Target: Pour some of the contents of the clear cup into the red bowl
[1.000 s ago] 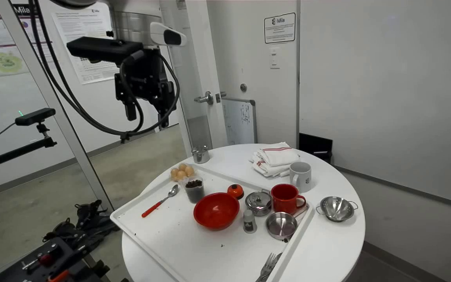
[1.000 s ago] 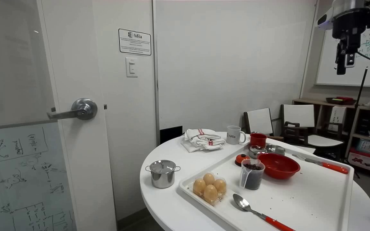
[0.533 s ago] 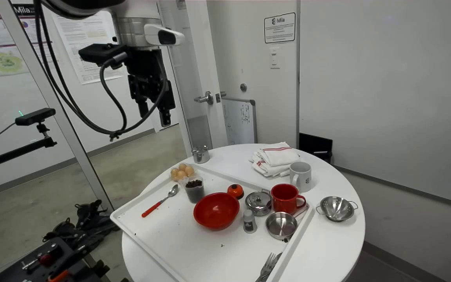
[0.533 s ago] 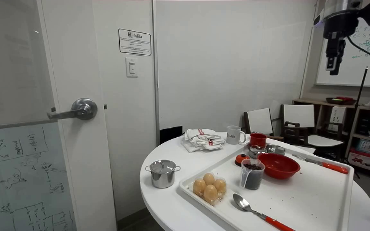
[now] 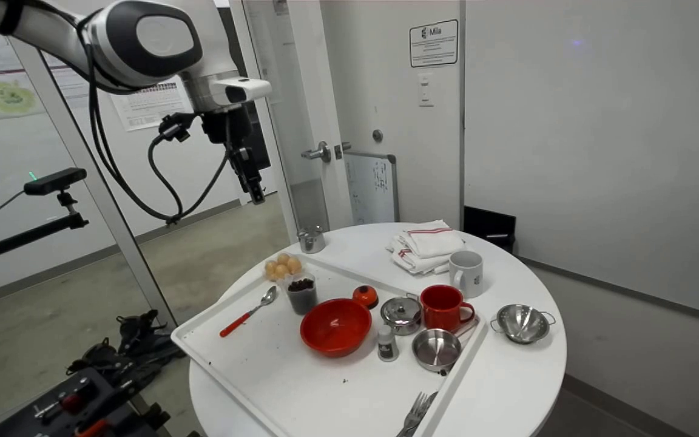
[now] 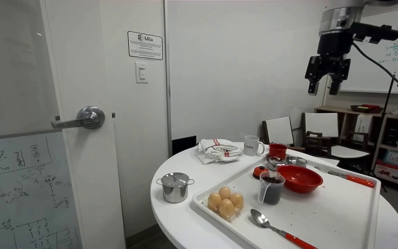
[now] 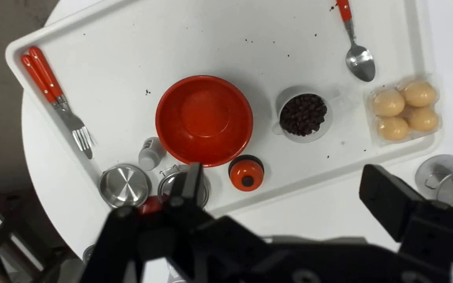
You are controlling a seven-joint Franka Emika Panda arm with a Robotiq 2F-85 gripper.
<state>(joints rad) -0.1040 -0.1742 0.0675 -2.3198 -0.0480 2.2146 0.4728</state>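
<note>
The clear cup (image 5: 302, 300) is a see-through tumbler with a spout, upright on the tray, holding dark bean-like contents (image 7: 303, 114). The cup also shows in an exterior view (image 6: 272, 193), near the egg pack. The red bowl (image 5: 335, 328) is wide and looks empty. It stands beside the cup, also in an exterior view (image 6: 301, 180) and the wrist view (image 7: 204, 121). My gripper (image 6: 323, 90) is open and empty, high above table level and pointing down. In the wrist view its fingers (image 7: 281, 171) are wide apart, with cup and bowl beyond them.
On the white tray (image 5: 252, 370) are a pack of eggs (image 7: 405, 110), a spoon (image 7: 360, 63), an orange-red round item (image 7: 246, 175), a grey shaker (image 7: 150, 155), metal pots and a red mug (image 5: 443, 308). A grey mug (image 5: 466, 273) and towels (image 5: 428, 246) lie behind.
The arm has lowered slightly and moved leftward in an exterior view, and the gripper has turned about its vertical axis. The cup, bowl and other objects have not moved.
</note>
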